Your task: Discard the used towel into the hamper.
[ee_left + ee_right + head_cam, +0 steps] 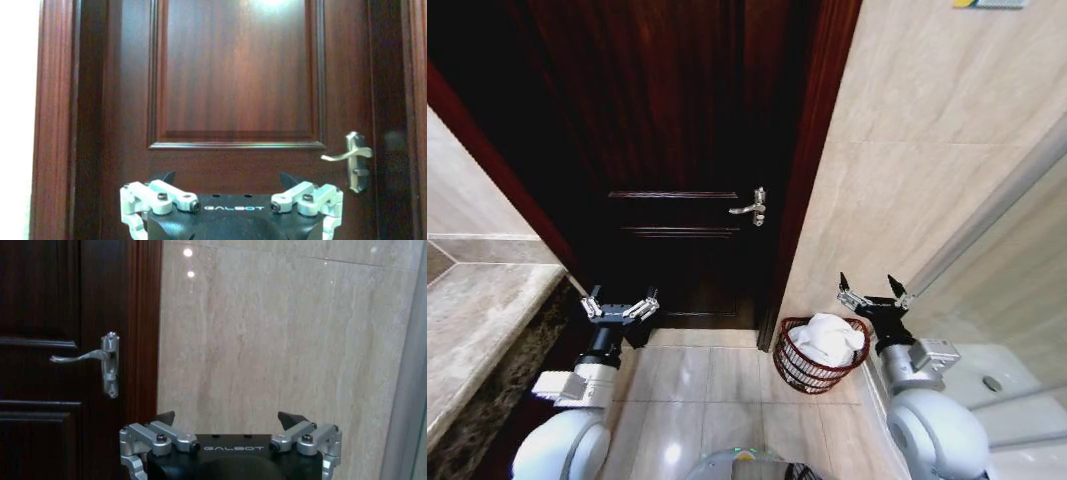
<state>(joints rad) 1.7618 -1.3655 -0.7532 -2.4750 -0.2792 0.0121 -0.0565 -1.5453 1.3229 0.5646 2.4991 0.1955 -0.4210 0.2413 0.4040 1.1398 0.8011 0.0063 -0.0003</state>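
Resting in hamper [799, 371] by wall: towel [825, 337]; claws open, apart.

I hold both arms raised in front of me, forearms angled upward and wrists level with each other. My left gripper [620, 306] sits on my left side with its fingers spread wide and nothing between them. My right gripper [873, 295] sits on my right side, fingers likewise parted, gripping nothing.
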